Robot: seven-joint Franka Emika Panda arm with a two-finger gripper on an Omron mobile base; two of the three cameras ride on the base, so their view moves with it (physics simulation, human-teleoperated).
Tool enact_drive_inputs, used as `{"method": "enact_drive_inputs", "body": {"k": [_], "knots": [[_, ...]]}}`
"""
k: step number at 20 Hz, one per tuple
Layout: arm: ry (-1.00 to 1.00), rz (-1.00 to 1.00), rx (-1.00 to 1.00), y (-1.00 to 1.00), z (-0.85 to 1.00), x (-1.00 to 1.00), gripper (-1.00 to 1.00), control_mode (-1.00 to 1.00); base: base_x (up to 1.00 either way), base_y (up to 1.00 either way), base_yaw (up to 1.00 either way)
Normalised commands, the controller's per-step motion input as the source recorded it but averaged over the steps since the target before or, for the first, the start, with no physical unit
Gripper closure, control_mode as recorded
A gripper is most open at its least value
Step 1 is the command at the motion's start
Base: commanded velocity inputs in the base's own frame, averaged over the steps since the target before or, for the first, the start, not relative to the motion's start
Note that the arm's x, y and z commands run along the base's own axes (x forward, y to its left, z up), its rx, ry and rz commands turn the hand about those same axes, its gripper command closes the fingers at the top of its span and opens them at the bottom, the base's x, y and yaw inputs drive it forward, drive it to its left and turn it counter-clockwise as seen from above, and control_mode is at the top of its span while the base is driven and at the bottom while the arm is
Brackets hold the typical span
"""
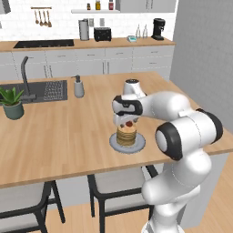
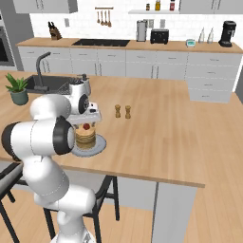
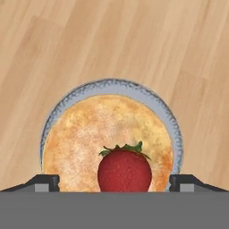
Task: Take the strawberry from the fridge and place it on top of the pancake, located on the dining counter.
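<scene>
Jaws spread wide, gripper (image 3: pixel 114 183) above strawberry (image 3: pixel 125 170) resting near middle of pancake (image 3: pixel 89 143) top.

Strawberry (image 3: pixel 124 171): small, bright red, green leafy cap pointing away from the hand camera; sits near the middle of the pancake's top, seen from above. In the base views it shows as a red spot (image 1: pixel 129 123) at the top of the stack, directly under the hand.

Pancake (image 3: pixel 107 138): short stack of round golden-brown discs (image 2: pixel 86 137), top face speckled pale, centred on a small round grey plate (image 3: pixel 161 107).

Plate rests flat on the light-wood counter (image 1: pixel 68 132), near its front edge.
</scene>
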Motion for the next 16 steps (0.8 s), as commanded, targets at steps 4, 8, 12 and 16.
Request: {"method": "enact_drive_inputs", "body": {"k": [4,8,12,16], "knots": [[0.00,0.00,-0.05,0.08,0.26,0.00,-1.00,-1.00,0.00,0.00,0.00],[0.00,0.00,-0.10,0.05,0.39,-0.06,-1.00,-1.00,0.00,0.00,0.00],[-0.02,-0.01,-0.04,-0.13,0.41,-0.65,-1.00,-1.00,0.00,0.00,0.00],[-0.14,-0.02,0.05,-0.60,0.54,-1.00,-1.00,-1.00,0.00,0.00,0.00]]}}
